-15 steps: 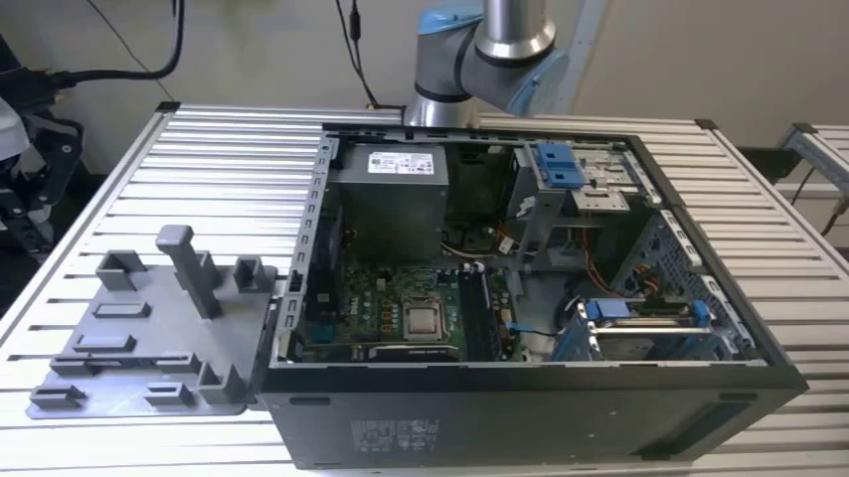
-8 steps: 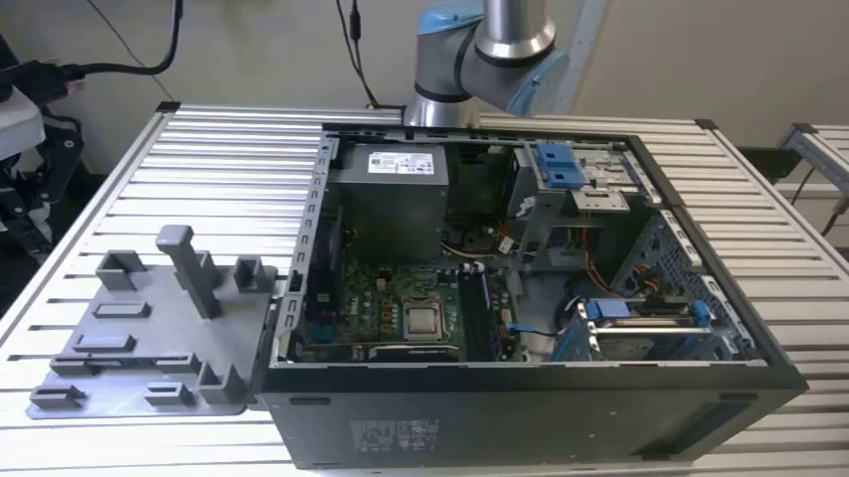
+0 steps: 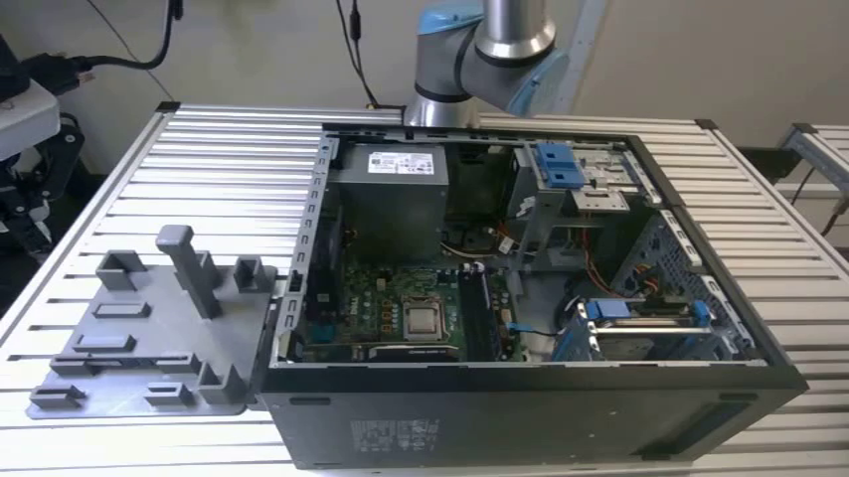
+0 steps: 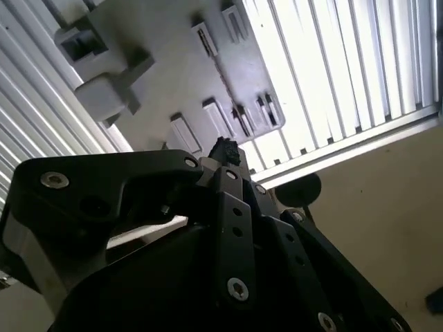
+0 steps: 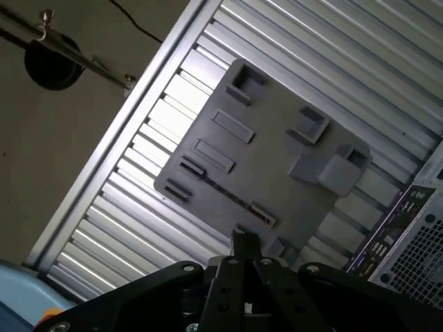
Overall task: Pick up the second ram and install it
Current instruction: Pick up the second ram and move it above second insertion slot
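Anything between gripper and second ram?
Nothing visible. In the first wrist view the gripper hangs above the grey tray, with open space down to the second ram lying edge-on in it.

The silver-and-blue arm (image 3: 484, 50) hangs high in the exterior view, its black gripper (image 5: 243, 241) aimed downward, fingertips closed together.

Silver arm tube (image 3: 515, 25), pale blue joint caps (image 3: 448, 22), black end effector (image 4: 223, 151), silver screws (image 4: 54, 180)
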